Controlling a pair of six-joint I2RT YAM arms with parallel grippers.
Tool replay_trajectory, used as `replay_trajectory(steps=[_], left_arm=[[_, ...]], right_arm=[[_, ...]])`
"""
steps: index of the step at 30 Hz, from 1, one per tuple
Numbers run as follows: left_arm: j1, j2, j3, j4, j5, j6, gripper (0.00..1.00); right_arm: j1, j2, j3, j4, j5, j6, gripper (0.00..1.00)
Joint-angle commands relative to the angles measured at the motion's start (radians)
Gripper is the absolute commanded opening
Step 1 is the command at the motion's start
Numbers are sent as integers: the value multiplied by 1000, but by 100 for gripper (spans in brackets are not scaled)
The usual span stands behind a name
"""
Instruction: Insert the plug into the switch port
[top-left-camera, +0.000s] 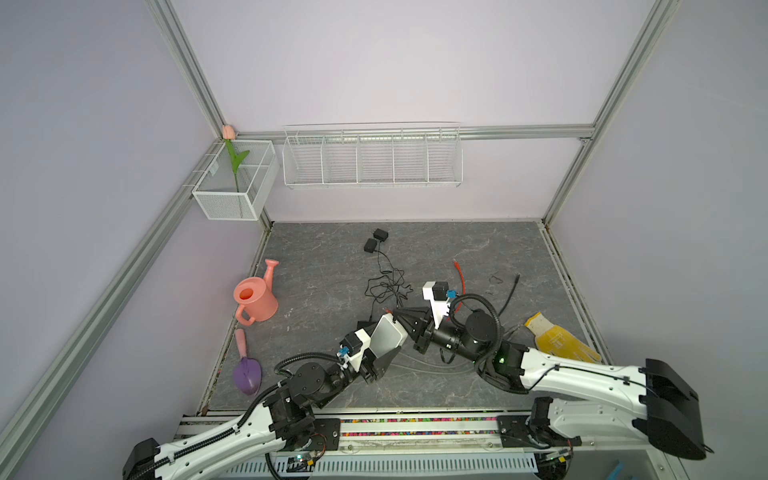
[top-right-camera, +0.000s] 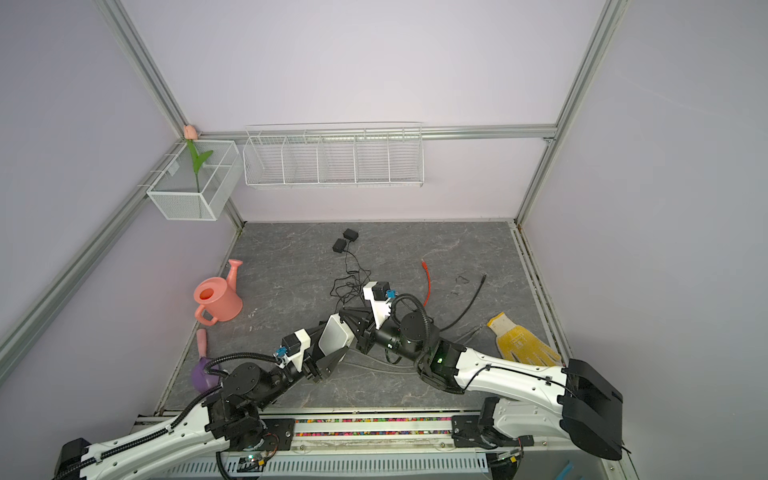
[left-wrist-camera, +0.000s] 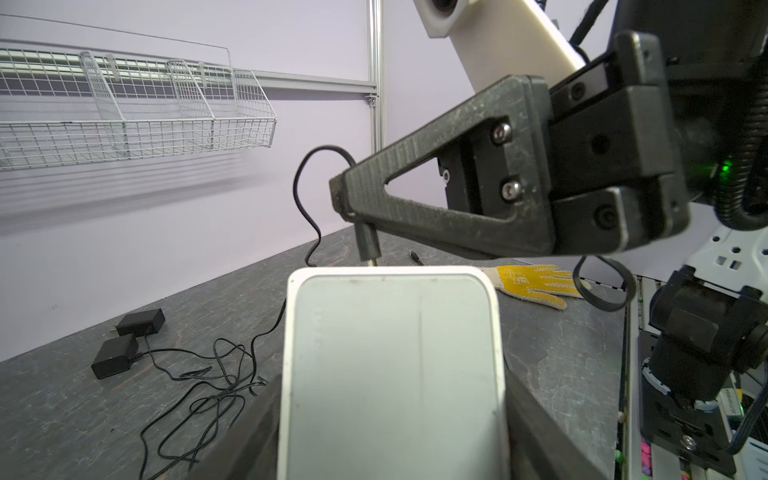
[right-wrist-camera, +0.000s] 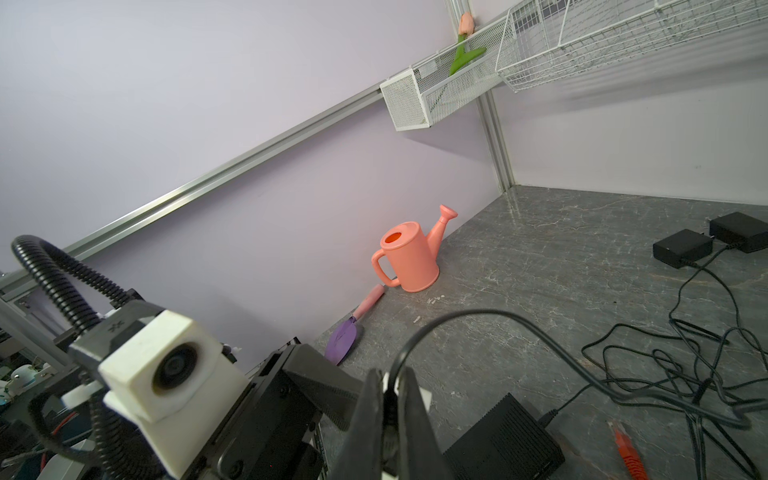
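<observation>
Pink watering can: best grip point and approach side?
Pinch the loop handle of the watering can, coming from the near edge. It stands upright, handle toward the robot, spout toward the back; the round body looks harder to pinch.

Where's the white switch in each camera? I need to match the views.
In a top view: switch, low centre, between the two arms.
In a top view: low, just left of centre.
Left wrist: fills the lower middle.
Right wrist: nearly hidden; a white sliver beside the right gripper may be it.
Landmark: the black adapters show in all four.
</observation>
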Motion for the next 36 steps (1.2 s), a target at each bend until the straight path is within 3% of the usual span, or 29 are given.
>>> replay_trajectory(steps=[1, 18, 27, 28, 32, 36], left_arm=[[-7, -71, 171, 493, 57, 63, 0], [-7, -71, 157, 491, 13, 89, 0], [-7, -38, 86, 348, -24, 63, 0], [-7, -42, 66, 349, -36, 51, 2], [-7, -88, 1, 294, -64, 17, 53], [-7, -135, 12, 176, -101, -5, 70]], right_arm=[[47, 111, -99, -383, -46, 27, 7], [89, 78, -97, -421, -7, 33, 7], [92, 78, 16, -503, -8, -57, 7], [91, 77, 33, -510, -9, -70, 7], [90, 82, 79, -533, -12, -113, 7], [90, 96, 97, -535, -33, -124, 7]])
